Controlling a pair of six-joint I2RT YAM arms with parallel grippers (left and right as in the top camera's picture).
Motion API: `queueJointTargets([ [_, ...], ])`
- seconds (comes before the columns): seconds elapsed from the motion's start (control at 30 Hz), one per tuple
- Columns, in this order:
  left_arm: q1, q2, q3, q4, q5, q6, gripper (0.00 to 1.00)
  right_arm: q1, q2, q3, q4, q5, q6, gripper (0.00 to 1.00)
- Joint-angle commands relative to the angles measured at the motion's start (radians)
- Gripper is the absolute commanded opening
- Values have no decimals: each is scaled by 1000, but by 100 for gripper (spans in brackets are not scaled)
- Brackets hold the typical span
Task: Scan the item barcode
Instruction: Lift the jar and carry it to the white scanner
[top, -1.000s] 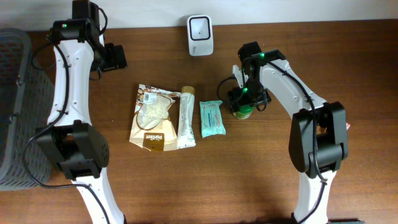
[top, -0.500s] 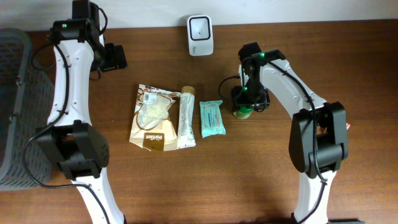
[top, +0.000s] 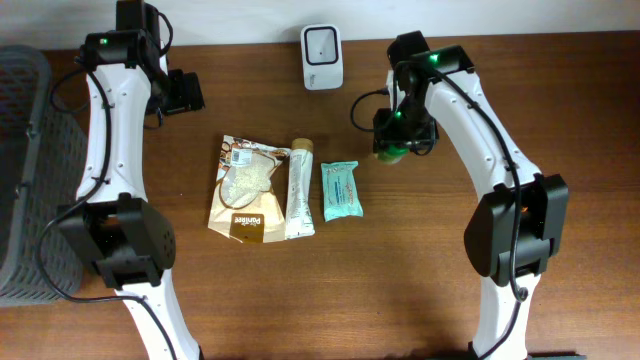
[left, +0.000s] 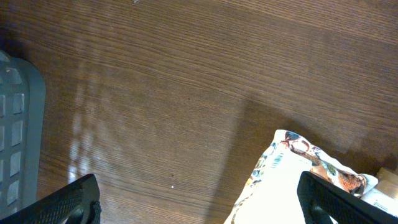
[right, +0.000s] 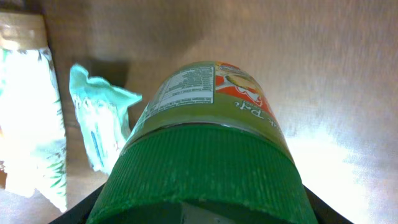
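Observation:
The item in hand is a green-lidded jar (top: 392, 152) with a green and red label, and my right gripper (top: 402, 132) is shut on it from above, right of the row of goods. The right wrist view shows the ribbed lid (right: 205, 177) filling the space between the jaws, with the label (right: 214, 90) beyond it. A white barcode scanner (top: 321, 57) stands at the table's back edge, left of the jar. My left gripper (top: 185, 92) hangs open and holds nothing at the back left, its fingertips (left: 78, 199) above bare wood.
A snack bag (top: 245, 187), a white tube (top: 300, 188) and a teal wipes pack (top: 340, 190) lie side by side mid-table. The bag's corner (left: 298, 180) shows in the left wrist view. A grey basket (top: 20, 170) stands at the left edge.
My right gripper closed on the jar and lifted it straight up off the table. The left arm has not moved.

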Motion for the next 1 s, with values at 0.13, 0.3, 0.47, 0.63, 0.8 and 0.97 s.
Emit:
queueJointTargets([
  [0.13, 3, 0, 20, 2, 10, 16, 99, 8, 2, 21, -46, -311, 125, 21],
  [0.3, 3, 0, 20, 2, 10, 16, 99, 8, 2, 21, -58, -439, 494, 38],
  [0.47, 3, 0, 20, 2, 10, 16, 99, 11, 2, 21, -67, -544, 819, 22],
  [0.63, 3, 0, 20, 2, 10, 16, 99, 11, 2, 21, -57, -576, 1095, 13],
  [0.8, 3, 0, 20, 2, 10, 16, 99, 11, 2, 21, 35, -645, 1114, 4],
  [0.97, 3, 0, 20, 2, 10, 16, 99, 11, 2, 21, 141, -793, 1114, 9],
])
